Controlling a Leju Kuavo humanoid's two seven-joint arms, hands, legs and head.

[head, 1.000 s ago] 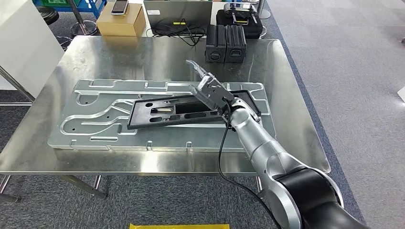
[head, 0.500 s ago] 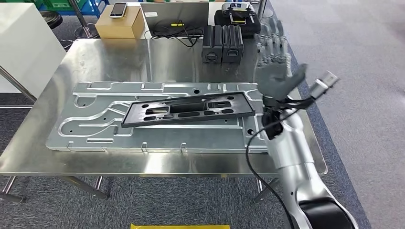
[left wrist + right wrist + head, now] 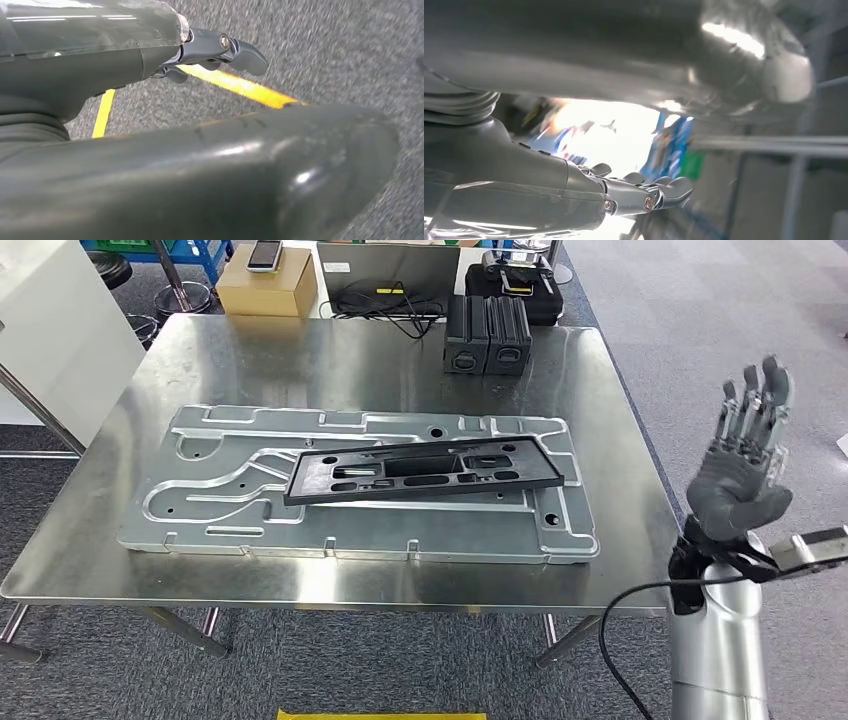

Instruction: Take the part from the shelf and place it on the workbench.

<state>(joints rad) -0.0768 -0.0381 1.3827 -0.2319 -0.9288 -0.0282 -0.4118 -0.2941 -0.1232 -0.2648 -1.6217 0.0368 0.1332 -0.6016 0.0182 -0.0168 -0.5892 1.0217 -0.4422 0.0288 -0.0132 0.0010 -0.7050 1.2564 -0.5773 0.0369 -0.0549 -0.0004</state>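
Observation:
The part, a long black plastic frame (image 3: 425, 471) with several cut-outs, lies flat on a large machined aluminium plate (image 3: 230, 502) on the steel workbench (image 3: 300, 350). My right hand (image 3: 745, 470) is raised off the bench's right edge, well clear of the part, fingers spread upward and holding nothing. The right wrist view has the same hand (image 3: 574, 192) with its fingers stretched out, blurred. In the left wrist view my left hand (image 3: 210, 50) hangs over grey carpet with nothing in it, fingers extended.
Two black boxes (image 3: 487, 333) stand at the bench's back edge. Behind it are a cardboard box (image 3: 262, 288) with a phone on top, a laptop and cables. A white cabinet (image 3: 50, 330) stands to the left. Yellow floor tape (image 3: 240, 86) runs across the carpet.
My right hand lifted off the black part and swung right, past the bench edge. The part stays on the plate. The camera shifted slightly.

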